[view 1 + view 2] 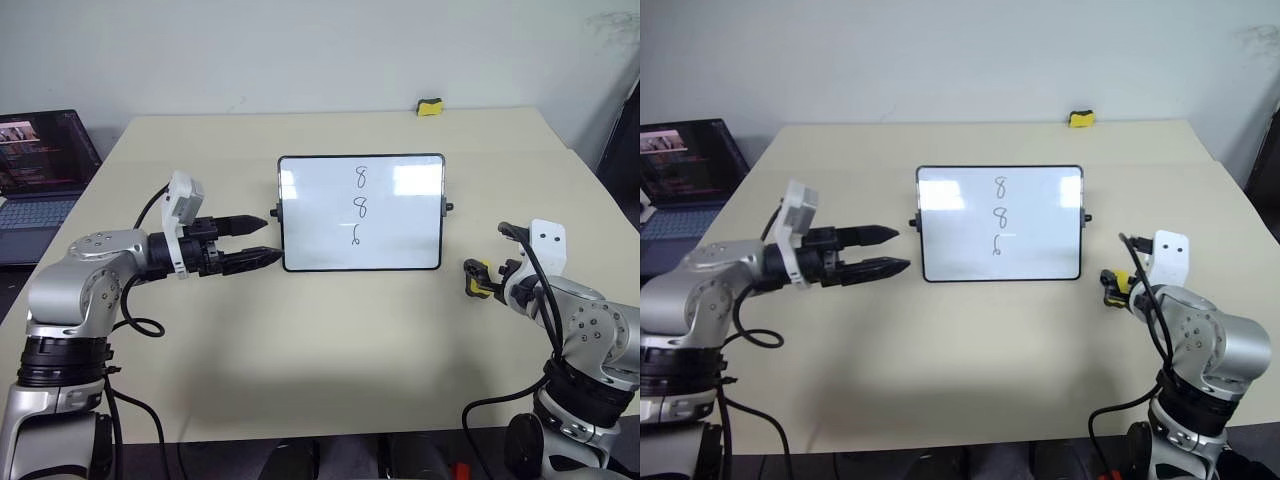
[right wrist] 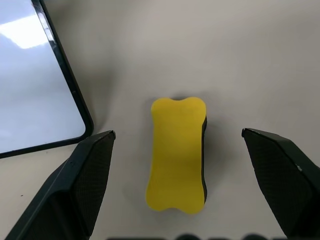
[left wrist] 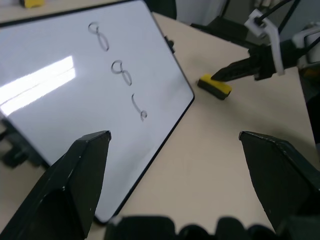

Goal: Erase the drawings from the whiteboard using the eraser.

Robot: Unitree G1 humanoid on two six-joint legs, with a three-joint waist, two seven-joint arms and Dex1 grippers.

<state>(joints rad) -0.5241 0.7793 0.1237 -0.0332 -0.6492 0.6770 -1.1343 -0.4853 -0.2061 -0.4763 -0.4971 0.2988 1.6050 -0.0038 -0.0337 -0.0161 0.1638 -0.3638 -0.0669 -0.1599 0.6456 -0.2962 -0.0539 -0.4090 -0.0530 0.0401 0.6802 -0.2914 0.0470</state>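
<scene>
Eraser (image 2: 177, 155) untouched on worktop (image 1: 330, 340), beside whiteboard (image 1: 400, 235).
Right claw (image 2: 177, 150) spread wide above it; left claw (image 1: 262, 240) released too.

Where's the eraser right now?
The eraser lies flat on the table, just off the right side of the whiteboard, on the robot's right. The right tool is over it, fingers open either side, not gripping.
</scene>
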